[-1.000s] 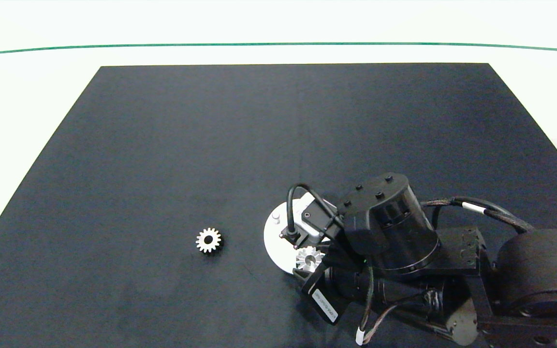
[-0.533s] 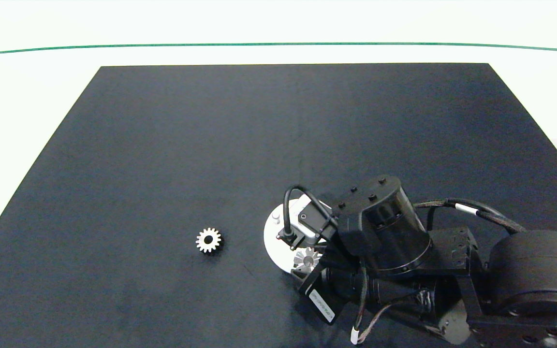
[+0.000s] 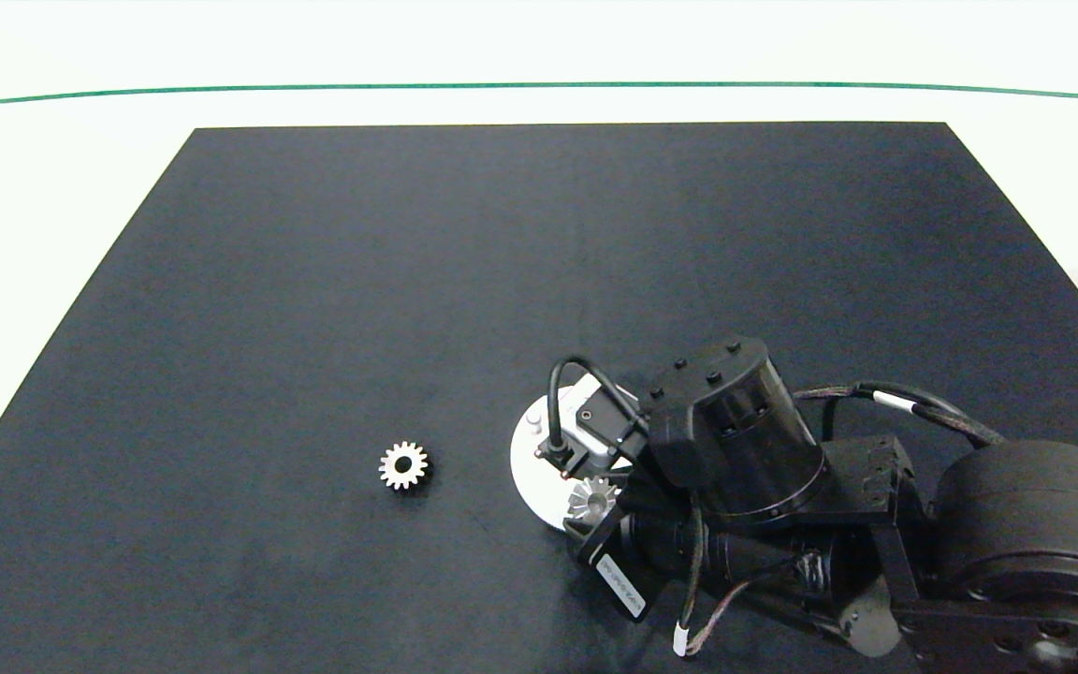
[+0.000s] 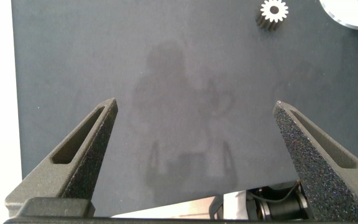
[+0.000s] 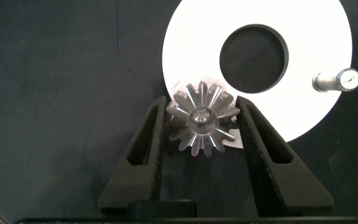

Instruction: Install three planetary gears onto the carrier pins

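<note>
Worktop (image 3: 314, 281): a dark mat carries all parts, giving a plain contrasting ground for small bright pieces.

Right arm (image 3: 1016, 524): reaches in from the right and covers most of the carrier disc (image 5: 316, 93) in the head view.

Right gripper (image 5: 201, 127): its fingers are closed against the teeth of one planetary gear (image 5: 202, 120), holding it over the disc's edge. The pin appears to show in the gear's bore, so the gear is judged on, or nearly on, its pin; seating depth cannot be confirmed.

Left gripper (image 4: 194, 118): held above bare mat, well apart from the work, fingers spread wide and holding nothing. Judged idle.

Carrier disc: lies flat so the pins stand upright to receive gears. One bare carrier pin (image 5: 339, 80) is visible near the rim; the third pin is not in view.

Loose gear (image 3: 403, 465): lies flat on the mat, well left of the disc, not yet installed. The third gear is not visible anywhere.
</note>
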